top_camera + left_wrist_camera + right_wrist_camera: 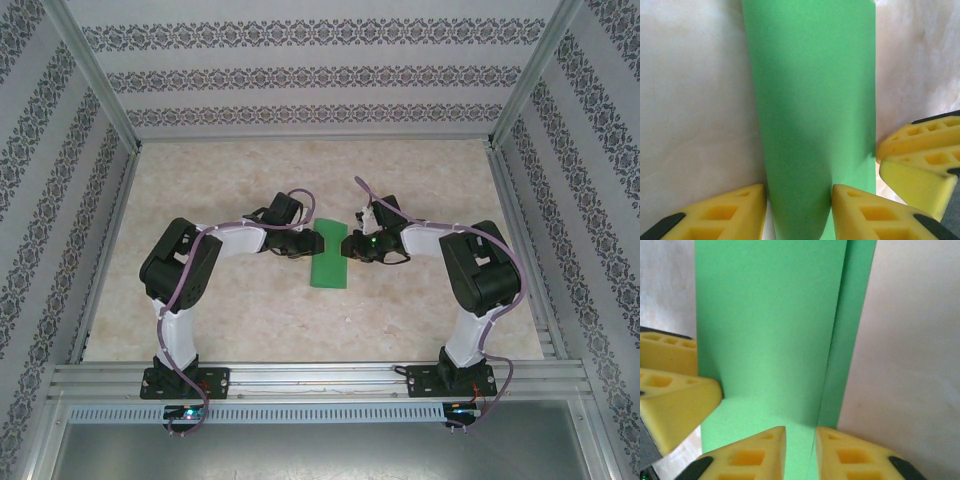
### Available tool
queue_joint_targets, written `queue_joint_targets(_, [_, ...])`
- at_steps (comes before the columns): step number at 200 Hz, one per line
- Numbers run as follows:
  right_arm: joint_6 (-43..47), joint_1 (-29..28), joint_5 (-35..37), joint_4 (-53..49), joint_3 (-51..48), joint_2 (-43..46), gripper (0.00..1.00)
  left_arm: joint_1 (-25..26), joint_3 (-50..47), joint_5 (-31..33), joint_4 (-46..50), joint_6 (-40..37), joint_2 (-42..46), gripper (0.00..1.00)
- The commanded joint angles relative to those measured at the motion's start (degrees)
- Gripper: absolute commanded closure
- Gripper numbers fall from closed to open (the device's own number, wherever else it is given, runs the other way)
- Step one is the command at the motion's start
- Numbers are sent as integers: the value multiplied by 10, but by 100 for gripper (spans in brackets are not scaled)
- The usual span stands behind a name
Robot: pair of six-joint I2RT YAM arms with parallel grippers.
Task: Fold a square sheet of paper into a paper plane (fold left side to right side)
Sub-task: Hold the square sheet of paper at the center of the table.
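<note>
The square sheet of paper point(331, 268), folded to a strip, lies mid-table point(240, 320) with wide surface on every side. Left gripper point(799, 217) at its left edge, fingers part-spread, flanking a raised hump; grip unclear. Right gripper point(800, 457) at its right edge, narrowly parted over the top layer's edge, holding nothing

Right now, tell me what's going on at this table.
The robot is folding the green sheet of paper, now a narrow folded strip in the middle of the table. The left hand sits with fingers apart and the paper between them. The right hand faces it, fingers slightly apart over the top layer's edge. Neither is clamped shut.
</note>
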State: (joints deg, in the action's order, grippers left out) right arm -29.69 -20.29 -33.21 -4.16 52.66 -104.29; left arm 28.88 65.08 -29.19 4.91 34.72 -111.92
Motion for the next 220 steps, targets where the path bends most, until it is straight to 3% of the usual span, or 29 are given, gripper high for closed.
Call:
queue_joint_targets(1, [12, 15, 22, -8, -18, 43, 71, 24, 4, 12, 43, -7, -33, 61])
queue_joint_targets(48, [26, 57, 46, -15, -55, 88, 62, 33, 27, 28, 77, -14, -49, 61])
queue_joint_targets(220, [29, 80, 35, -13, -74, 112, 62, 60, 112, 65, 177, -51, -108, 56])
